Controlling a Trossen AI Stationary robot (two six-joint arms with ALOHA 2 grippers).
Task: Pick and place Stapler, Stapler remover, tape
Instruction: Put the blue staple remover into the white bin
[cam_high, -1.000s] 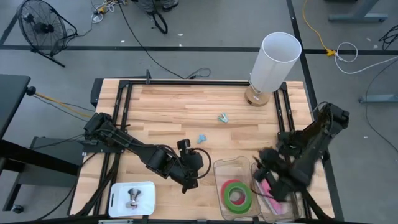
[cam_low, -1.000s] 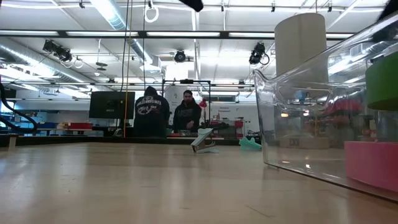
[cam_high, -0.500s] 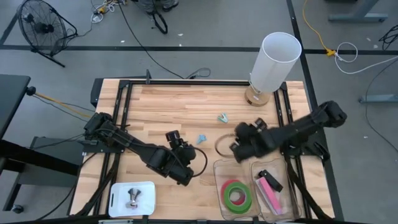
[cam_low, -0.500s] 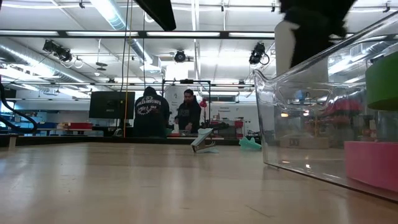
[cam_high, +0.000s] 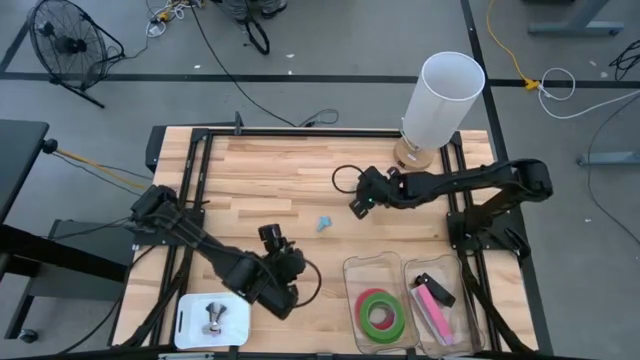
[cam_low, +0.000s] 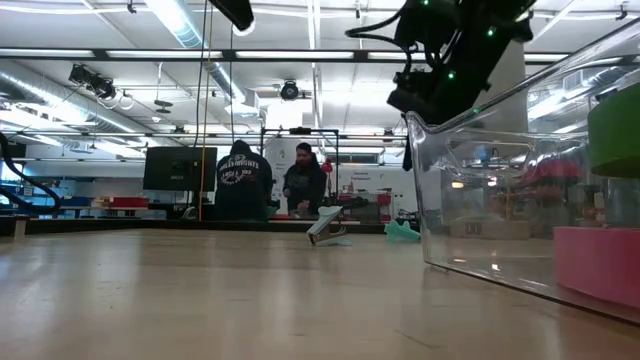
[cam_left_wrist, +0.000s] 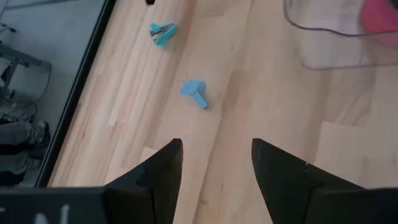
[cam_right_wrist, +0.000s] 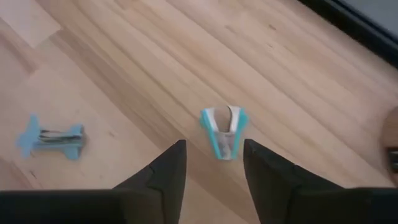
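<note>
On the high view, at about eight o'clock on the table (cam_high: 260, 170), the left gripper (cam_high: 272, 240) hangs parted and empty beside a white tray (cam_high: 190, 312). Toward the centre lies a small blue piece (cam_high: 324, 223), probably another staple remover, with nothing near it. At one o'clock from it the teal staple remover (cam_right_wrist: 224, 132) lies flat on the wood, and the right gripper (cam_right_wrist: 210, 163) hovers above it with its fingers (cam_right_wrist: 165, 171) moderately apart and holding nothing. In the right wrist view the remover sits just ahead of the fingertips and centred on the gap, its narrow end toward them, not yet between the jaws.

The risk, as I judge it, is a descent slightly short: a fingertip could land on the remover's narrow end and flick it away, or the jaws could close on only its edge and let it slip.

At five o'clock two clear bins hold the tape: a green and red roll (cam_high: 381, 312) in the left bin (cam_high: 352, 268), a pink piece (cam_high: 432, 305) in the right.
</note>
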